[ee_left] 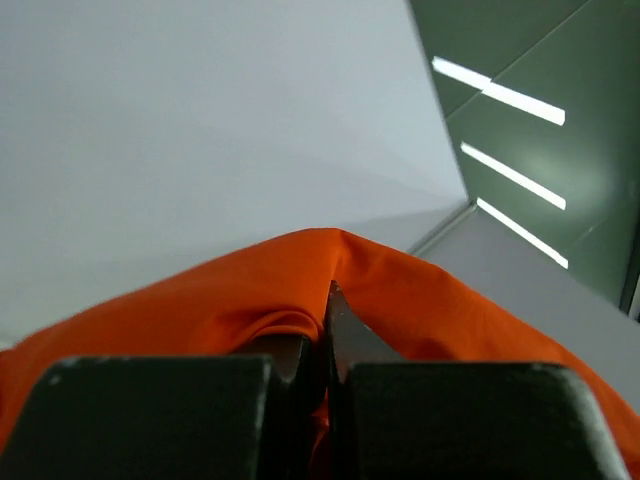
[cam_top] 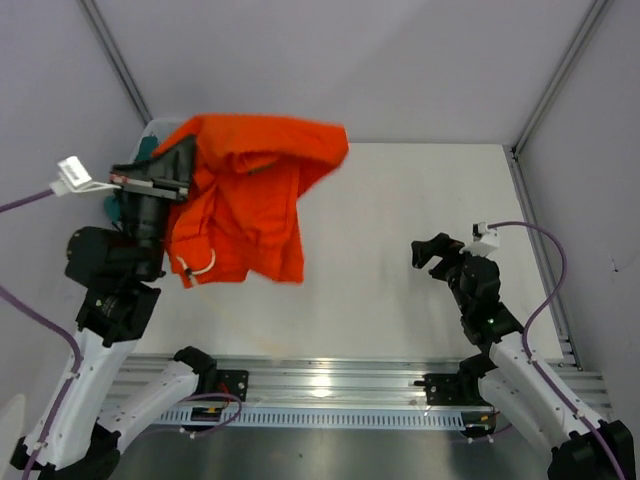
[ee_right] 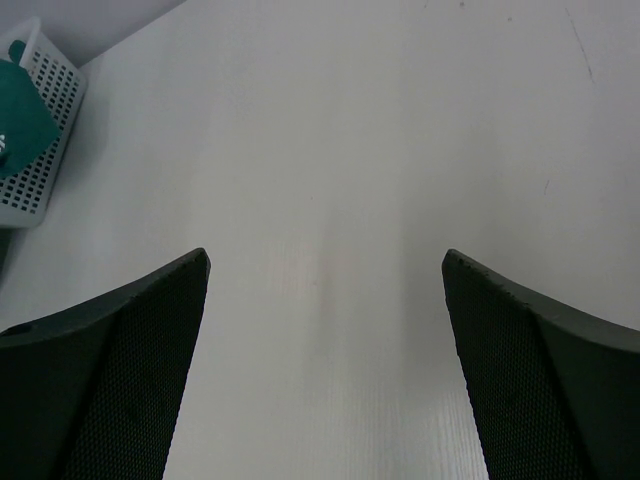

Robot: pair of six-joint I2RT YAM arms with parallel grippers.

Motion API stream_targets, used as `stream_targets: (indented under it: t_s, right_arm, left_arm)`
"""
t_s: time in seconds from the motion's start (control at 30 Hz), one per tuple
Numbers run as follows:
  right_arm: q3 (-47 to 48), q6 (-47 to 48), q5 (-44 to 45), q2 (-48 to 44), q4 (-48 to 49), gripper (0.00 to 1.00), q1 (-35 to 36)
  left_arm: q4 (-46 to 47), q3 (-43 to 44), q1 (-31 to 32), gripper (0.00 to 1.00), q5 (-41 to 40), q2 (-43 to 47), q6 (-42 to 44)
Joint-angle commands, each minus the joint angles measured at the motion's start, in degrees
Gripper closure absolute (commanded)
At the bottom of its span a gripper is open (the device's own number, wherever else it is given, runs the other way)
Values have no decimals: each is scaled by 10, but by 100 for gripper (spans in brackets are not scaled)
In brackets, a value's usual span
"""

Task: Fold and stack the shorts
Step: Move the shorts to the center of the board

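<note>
Toward ten o'clock on the tabletop point(cam_top: 420, 200), the left claw point(ee_left: 328, 330) is clamped on the orange-red shorts point(cam_top: 250, 200), which drape over it. At four o'clock the right claw point(ee_right: 325, 290) gapes wide, holding nothing. Teal shorts point(ee_right: 15, 120) sit in the white basket point(ee_right: 52, 115) at ten o'clock.

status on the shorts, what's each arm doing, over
Status: left end effector shut on orange shorts, fabric hanging unfolded. Then right end effector open above the table. Teal shorts in the basket. No obstruction seen.
</note>
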State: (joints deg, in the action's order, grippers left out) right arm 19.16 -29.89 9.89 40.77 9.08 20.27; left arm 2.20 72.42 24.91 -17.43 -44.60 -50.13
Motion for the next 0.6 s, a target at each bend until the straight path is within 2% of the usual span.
stream_targets:
  t_s: [0.0,0.03,0.13,0.23,0.4,0.57]
  right_arm:
    - [47,17,27,-43,-51,1,4]
    - [50,19,27,-58,-69,1,4]
    - [57,11,23,-75,-113,1,5]
    - [62,-2,6,-91,-150,0,5]
    - [62,-3,-43,-96,-163,1,5]
    - [76,11,-115,-54,-151,3,8]
  left_arm:
    - [-43,-100,50,100,9,15,-86]
    - [-47,-140,64,100,7,26,-97]
    - [-51,-183,123,100,-4,51,-130]
    - [-66,-255,182,100,-53,56,-152]
    - [-49,-319,195,100,-75,13,-184]
    - [-59,-291,195,100,-96,-44,-176]
